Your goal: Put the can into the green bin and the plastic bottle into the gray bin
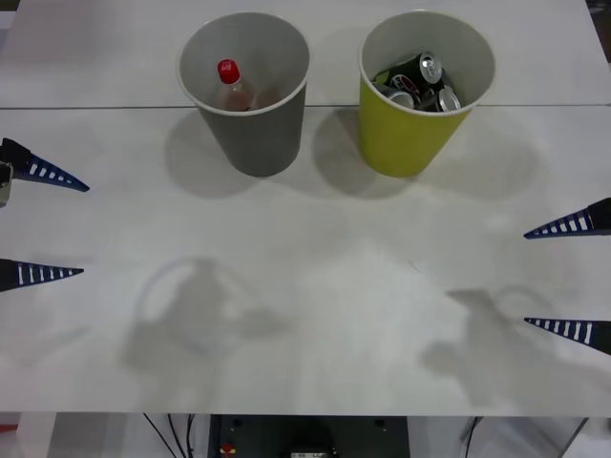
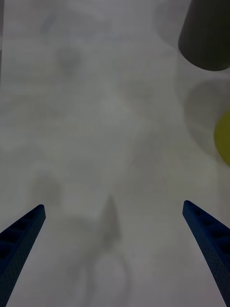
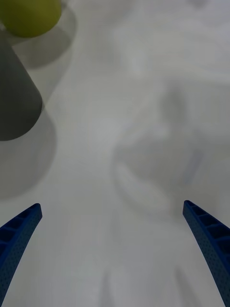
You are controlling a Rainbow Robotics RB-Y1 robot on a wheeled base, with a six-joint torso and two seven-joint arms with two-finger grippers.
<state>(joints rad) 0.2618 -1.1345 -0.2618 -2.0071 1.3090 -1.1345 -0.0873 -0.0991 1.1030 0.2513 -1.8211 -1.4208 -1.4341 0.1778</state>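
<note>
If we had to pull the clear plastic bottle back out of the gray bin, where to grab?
Probably the red cap and neck of the clear plastic bottle, from straight above: it stands cap-up inside the dark gray cup-shaped bin, whose walls block side approaches.

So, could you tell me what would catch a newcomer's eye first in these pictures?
Two big bins stand side by side at the far side of the table: the gray bin on the left, holding the red-capped bottle, and the green bin on the right, with several cans inside. Nearer the robot, the left gripper and right gripper hang open at the table's two sides, holding nothing.
</note>
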